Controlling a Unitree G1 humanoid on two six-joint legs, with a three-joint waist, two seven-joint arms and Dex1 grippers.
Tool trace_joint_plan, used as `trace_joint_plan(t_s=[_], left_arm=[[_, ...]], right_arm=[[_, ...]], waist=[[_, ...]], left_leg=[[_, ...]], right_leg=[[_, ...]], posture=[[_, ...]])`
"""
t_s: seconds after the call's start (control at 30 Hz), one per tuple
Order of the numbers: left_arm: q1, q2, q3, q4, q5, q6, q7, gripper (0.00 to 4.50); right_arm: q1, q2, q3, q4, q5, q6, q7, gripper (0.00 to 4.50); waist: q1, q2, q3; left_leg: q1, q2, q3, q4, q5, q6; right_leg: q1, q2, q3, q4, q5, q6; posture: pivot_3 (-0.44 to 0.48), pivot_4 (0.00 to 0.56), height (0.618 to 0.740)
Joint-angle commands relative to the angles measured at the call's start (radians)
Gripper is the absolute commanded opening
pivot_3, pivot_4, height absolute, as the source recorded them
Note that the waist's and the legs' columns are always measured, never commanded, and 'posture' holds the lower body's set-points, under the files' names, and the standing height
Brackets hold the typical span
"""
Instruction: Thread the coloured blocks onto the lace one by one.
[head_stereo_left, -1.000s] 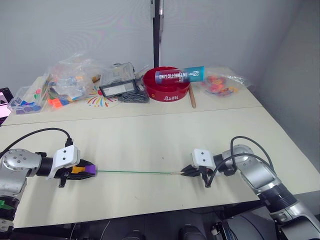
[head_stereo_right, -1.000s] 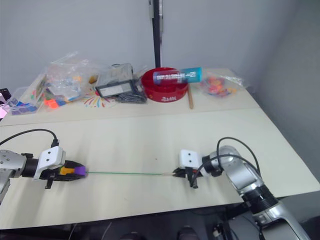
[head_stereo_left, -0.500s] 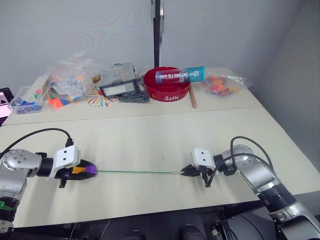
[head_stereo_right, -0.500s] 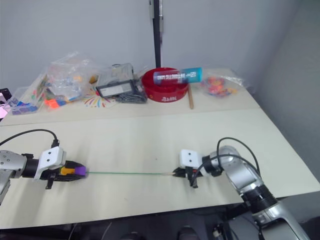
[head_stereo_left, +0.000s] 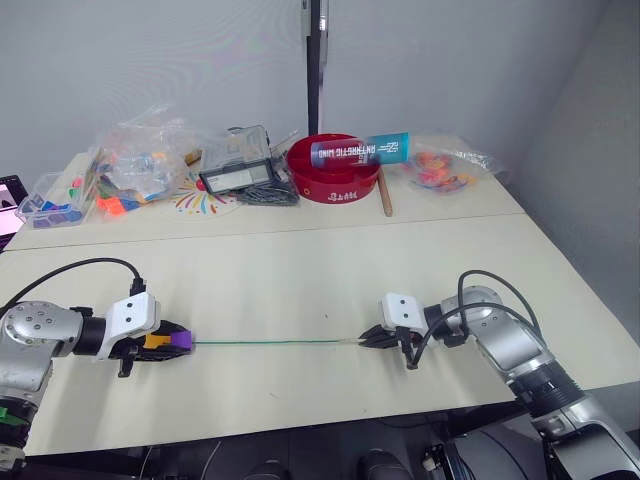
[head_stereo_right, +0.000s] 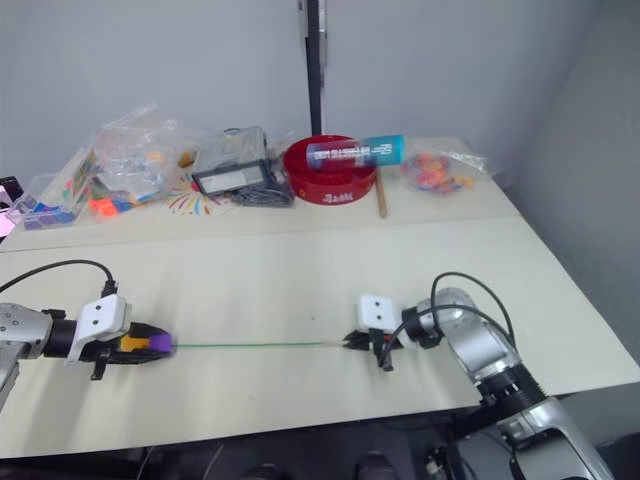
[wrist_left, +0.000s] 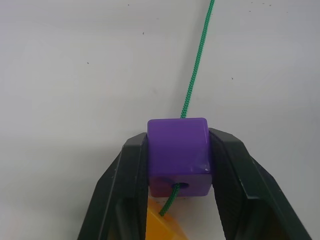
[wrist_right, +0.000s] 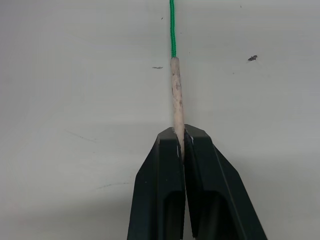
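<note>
On one lace (head_stereo_left: 270, 343): two blocks, purple block (wrist_left: 177, 152) in left end effector (wrist_left: 177, 165)'s pinch, tip in right end effector (wrist_right: 181, 142)'s.

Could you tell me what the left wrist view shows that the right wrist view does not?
Left wrist view: the left gripper clamps the purple block, lace through its hole, an orange-yellow block behind it. Right wrist view: the right gripper pinches the lace's pale stiff tip. Both: green lace running over the pale table.

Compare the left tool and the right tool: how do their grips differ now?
The left tool is shut on the purple block, fingers spread around it; the right tool is shut on the pale tip of the lace, fingers almost together. Both hold the same stretched lace above the table.
</note>
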Motion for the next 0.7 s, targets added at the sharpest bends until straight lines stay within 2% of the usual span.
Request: trace_joint_plan(t_s=[0.03,0.43,0.5,0.7], left_arm=[[0.027,-0.006,-0.030,0.004,0.017,0.015,-0.012,1.19],[0.013,-0.022,-0.039,0.005,0.025,-0.001,-0.001,1.19],[0.009,-0.019,-0.028,-0.006,0.002,0.024,-0.011,2.22],[-0.013,-0.001,-0.020,-0.005,-0.003,0.036,-0.027,4.16]], right_arm=[[-0.002,-0.007,-0.010,-0.004,-0.003,-0.010,0.009,0.00],[0.006,-0.003,-0.014,-0.038,-0.001,0.009,0.005,0.00],[0.005,0.001,-0.011,-0.049,0.000,0.016,0.003,0.00],[-0.008,0.013,-0.009,-0.048,-0.003,0.019,-0.003,0.00]], waist=[[0.000,0.000,0.000],[0.003,0.000,0.000],[0.003,0.000,0.000],[0.002,-0.001,0.001]], left_leg=[[0.000,0.000,0.000,0.000,0.000,0.000],[0.000,0.000,0.000,0.000,0.000,0.000],[0.000,0.000,0.000,0.000,0.000,0.000],[-0.001,0.000,0.000,0.000,0.000,0.000]], right_leg=[[0.000,0.000,0.000,0.000,0.000,0.000],[0.000,0.000,0.000,0.000,0.000,0.000],[0.000,-0.001,0.000,0.000,0.000,0.000],[-0.001,0.000,0.000,0.000,0.000,0.000]], posture=[[0.000,0.150,0.740],[0.000,0.150,0.740],[0.000,0.150,0.740],[0.000,0.150,0.740]])
